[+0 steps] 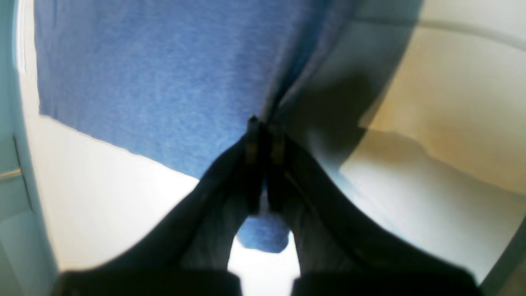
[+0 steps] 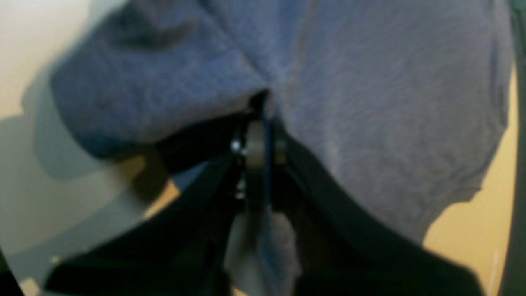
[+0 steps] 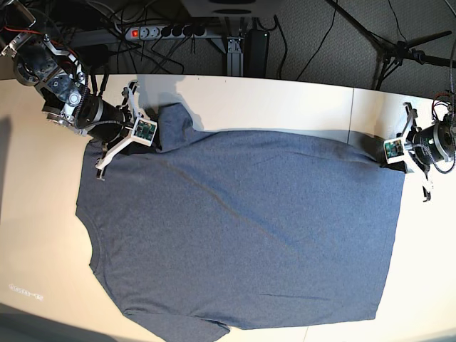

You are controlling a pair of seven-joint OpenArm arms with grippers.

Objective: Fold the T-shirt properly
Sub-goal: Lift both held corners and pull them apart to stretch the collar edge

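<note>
Looking at this one, the big heathered slate-blue cotton T-shirt [image 3: 242, 228] is spread nearly flat across the pale bench [image 3: 285, 100], plain side up, covering most of the middle and running right down to the near edge; the neck end sits toward the base view's left edge, the hem toward its right.

Both arms are moving, holding the far edge of the cloth up off the bench. The right hand [image 2: 263, 123] is clamped shut on a pinch of fabric up by the shoulder and sleeve, near the far-left corner of the bench; you can see a fold of cloth squeezed between the jaws in its wrist view, with the sleeve bunched beside it. The left hand [image 1: 265, 131] is closed on the hem corner over by the right edge of the bench; a little tab of blue pokes out behind the jaws.

My guess is they hold the two ends of one long side so that edge can be carried over evenly; grabbing both ends keeps it taut and should stop the middle sagging. No fold looks made yet; a diagonal crease runs across the chest.
</note>
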